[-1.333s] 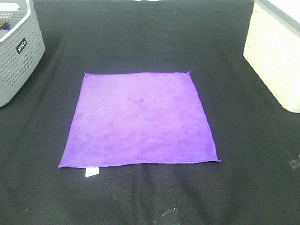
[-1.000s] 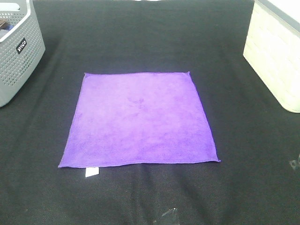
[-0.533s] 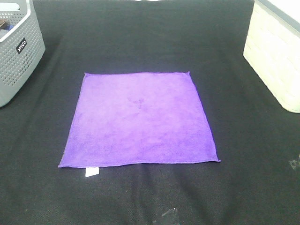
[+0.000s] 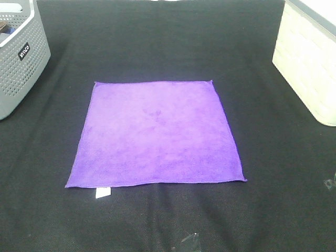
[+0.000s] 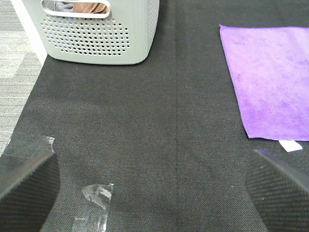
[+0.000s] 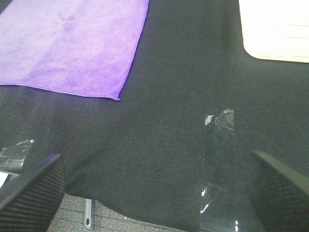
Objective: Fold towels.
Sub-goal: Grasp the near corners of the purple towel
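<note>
The purple towel (image 4: 156, 132) lies flat and unfolded in the middle of the black table, with a small white tag (image 4: 103, 192) at its near left corner. It also shows in the left wrist view (image 5: 270, 79) and the right wrist view (image 6: 67, 46). My left gripper (image 5: 154, 186) is open, its two fingertips (image 5: 29, 181) wide apart above bare table cloth, left of and nearer than the towel. My right gripper (image 6: 154, 188) is open over the table's near edge, right of the towel. Neither gripper shows in the exterior view.
A grey perforated basket (image 4: 18, 58) stands at the back left, also in the left wrist view (image 5: 99, 31). A cream bin (image 4: 310, 63) stands at the back right. Clear tape strips (image 6: 219, 145) stick to the black cloth (image 4: 157, 42) near the front edge.
</note>
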Robot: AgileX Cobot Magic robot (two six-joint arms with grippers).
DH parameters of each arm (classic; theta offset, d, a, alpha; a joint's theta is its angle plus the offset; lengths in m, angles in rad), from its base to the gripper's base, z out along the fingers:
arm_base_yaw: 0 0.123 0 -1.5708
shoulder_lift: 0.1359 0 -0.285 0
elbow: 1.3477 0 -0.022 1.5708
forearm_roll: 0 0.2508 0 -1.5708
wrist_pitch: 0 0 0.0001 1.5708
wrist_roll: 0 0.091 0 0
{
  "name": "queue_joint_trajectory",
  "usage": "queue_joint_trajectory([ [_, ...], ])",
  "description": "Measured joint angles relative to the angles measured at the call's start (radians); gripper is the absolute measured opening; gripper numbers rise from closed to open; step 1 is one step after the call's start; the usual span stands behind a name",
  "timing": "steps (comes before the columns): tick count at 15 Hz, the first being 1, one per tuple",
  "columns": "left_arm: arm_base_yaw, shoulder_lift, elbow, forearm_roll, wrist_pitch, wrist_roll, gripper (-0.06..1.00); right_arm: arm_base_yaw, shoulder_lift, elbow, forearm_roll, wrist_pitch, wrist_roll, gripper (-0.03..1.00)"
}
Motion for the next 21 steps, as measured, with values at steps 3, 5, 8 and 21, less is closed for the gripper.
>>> queue_joint_trajectory([
  [3,0.0,0.0,0.0,-0.005,0.0,0.0,0.99,0.0,0.0,0.0,-0.002,0.0,0.0,0.96],
  [5,0.0,0.0,0.0,-0.005,0.0,0.0,0.99,0.0,0.0,0.0,-0.002,0.0,0.0,0.96],
  [8,0.0,0.0,0.0,-0.006,0.0,0.0,0.99,0.0,0.0,0.0,-0.002,0.0,0.0,0.96],
  [21,0.0,0.0,0.0,-0.006,0.0,0.0,0.99,0.0,0.0,0.0,-0.001,0.0,0.0,0.96],
])
